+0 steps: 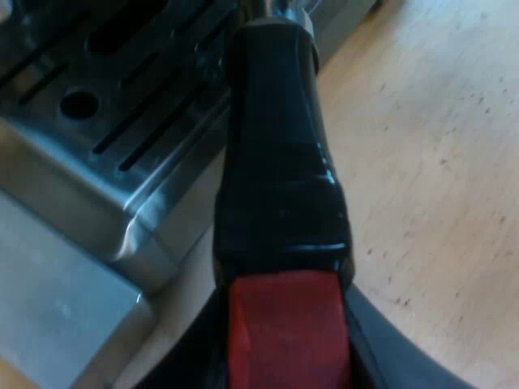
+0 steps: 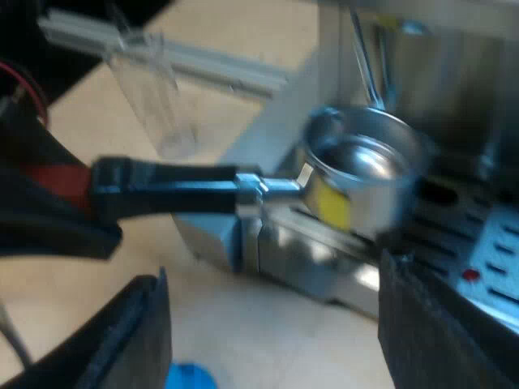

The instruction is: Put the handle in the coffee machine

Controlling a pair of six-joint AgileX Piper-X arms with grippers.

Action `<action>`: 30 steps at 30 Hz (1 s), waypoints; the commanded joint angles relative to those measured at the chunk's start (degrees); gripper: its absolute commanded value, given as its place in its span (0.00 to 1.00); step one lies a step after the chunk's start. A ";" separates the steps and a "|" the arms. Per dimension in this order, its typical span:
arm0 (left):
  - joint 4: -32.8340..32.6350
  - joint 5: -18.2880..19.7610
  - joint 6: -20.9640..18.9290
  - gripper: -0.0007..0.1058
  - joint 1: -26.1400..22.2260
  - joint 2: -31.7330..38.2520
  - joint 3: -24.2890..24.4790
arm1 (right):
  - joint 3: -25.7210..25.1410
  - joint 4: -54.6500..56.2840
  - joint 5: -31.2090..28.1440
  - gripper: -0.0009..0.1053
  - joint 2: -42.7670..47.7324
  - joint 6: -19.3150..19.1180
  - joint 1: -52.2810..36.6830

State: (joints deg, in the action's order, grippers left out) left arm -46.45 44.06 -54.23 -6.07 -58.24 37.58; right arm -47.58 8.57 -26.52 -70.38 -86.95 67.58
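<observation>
**Ana:** When you looked along the left arm, what was the left gripper [image 1: 284,355] doing?

**Ben:** It was closed on the holder [image 1: 276,203]. The two black fingers [image 1: 190,369] pressed the red end [image 1: 284,324] from both sides. The dark handle [image 1: 280,105] ran forward from there, beside the corner of the slotted drip tray [image 1: 97,121] of the espresso machine [image 2: 462,73] and above the wooden table [image 1: 430,162].

**Ana:** And the right gripper [image 2: 272,300]?

**Ben:** It was open and held nothing. Its fingers were wide apart, and it hovered a little away from the machine's front. From there I saw the holder's metal basket [image 2: 361,174] over the drip tray, below the machine's upper part and near a thin steam pipe [image 2: 365,57]. The basket's mouth faced up and it looked a little tilted. A measuring glass [image 2: 154,97] stood on the table beyond the handle. Something blue [image 2: 190,378] lay close to the right gripper, but I could not tell what it was.

**Ana:** How far was the task, then?

**Ben:** I judged it about half done. The holder was grasped and was at the machine, but it was not yet locked in. What remained, I think, was to lift the basket into its seat, turn the handle until it locks, and let go.
</observation>
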 commanded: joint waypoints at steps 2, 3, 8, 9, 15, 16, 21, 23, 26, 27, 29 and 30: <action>1.41 4.29 2.73 0.02 0.18 -0.82 1.02 | 0.21 -4.13 -0.47 0.55 -1.48 -1.64 0.11; 1.41 4.30 2.92 0.02 0.18 -1.67 1.02 | 0.21 -4.31 -0.47 0.55 -1.86 -1.64 0.11; 1.33 4.65 4.19 0.02 0.03 -4.37 1.02 | 0.21 -5.72 0.89 0.55 -2.87 -1.24 0.11; 1.33 4.65 6.32 0.02 0.03 -5.86 1.36 | 0.21 -5.91 0.94 0.55 -3.79 -0.55 0.11; 1.53 5.66 6.73 0.02 -2.38 -11.22 5.47 | 0.21 -9.33 -3.28 0.55 -6.99 -0.24 0.11; 1.49 6.05 6.73 0.02 -3.23 -12.38 6.39 | 0.21 -10.83 -6.76 0.55 -7.74 -0.24 0.11; -0.40 7.02 10.19 0.02 -4.79 -16.52 9.86 | 0.21 -20.75 -15.20 0.55 -12.58 -2.48 0.11; -1.03 7.02 11.08 0.02 -4.59 -17.05 10.36 | 0.21 -23.93 -16.25 0.55 -14.18 -4.52 0.11; -2.50 7.40 13.31 0.02 -4.45 -19.08 12.48 | 0.21 -34.14 -18.68 0.55 -19.58 -6.44 0.11; -2.50 7.41 13.48 0.02 -4.45 -19.28 12.73 | 0.21 -35.10 -20.10 0.55 -20.44 -6.85 0.11; -2.39 7.72 14.40 0.02 -4.45 -19.99 13.50 | 0.21 -40.66 -24.71 0.55 -23.35 -8.77 0.11; -2.39 7.87 14.41 0.02 -4.45 -20.07 13.63 | 0.21 -42.13 -25.14 0.55 -24.09 -9.35 0.11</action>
State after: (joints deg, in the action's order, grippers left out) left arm -49.29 48.18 -40.34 -10.58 -78.88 50.36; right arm -47.22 -31.42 -50.35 -94.90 -94.98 67.58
